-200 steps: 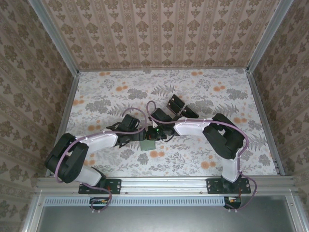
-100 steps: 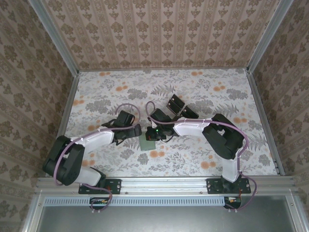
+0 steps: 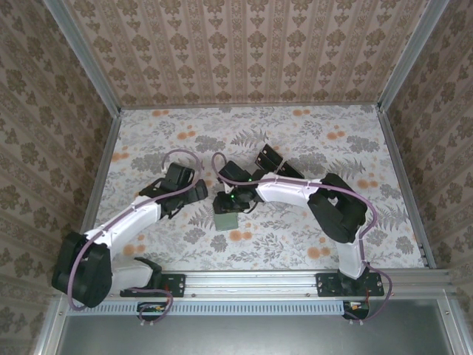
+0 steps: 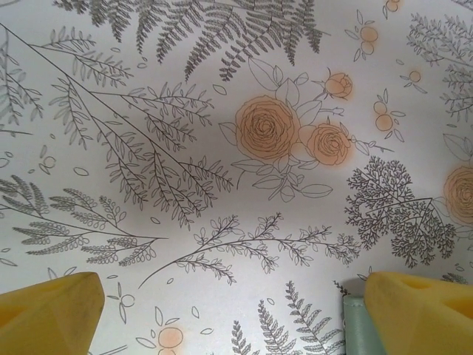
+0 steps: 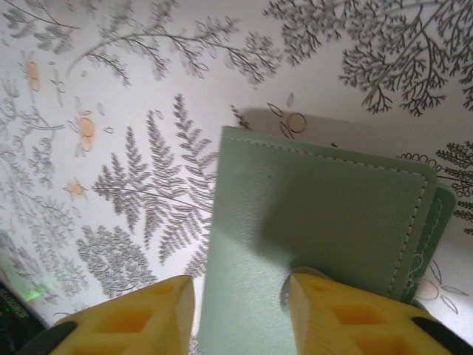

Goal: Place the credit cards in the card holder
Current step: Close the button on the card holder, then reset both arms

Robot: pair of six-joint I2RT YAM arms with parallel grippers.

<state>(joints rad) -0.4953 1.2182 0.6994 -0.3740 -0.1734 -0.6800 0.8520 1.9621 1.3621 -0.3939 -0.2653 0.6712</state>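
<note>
Fingers from top: left gripper [image 3: 196,192] just left of sage-green flat folding wallet [image 3: 225,220] on floral-print table [image 3: 332,140]; right gripper [image 3: 230,203] over wallet's far edge.
Left wrist: yellow fingers [image 4: 48,307] spread wide, empty; wallet corner [image 4: 355,325] beside one.
Right wrist: fingers [image 5: 355,318] partly parted, pinching nothing; one over wallet face [image 5: 318,214], other off its edge.

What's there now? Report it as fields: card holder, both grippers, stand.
card holder: green, folded shut, flat on the floral table
right gripper: open, above the card holder, jaws either side of one edge
left gripper: open wide, over bare table beside the card holder
stand: black blocks, farther back on the table
</note>
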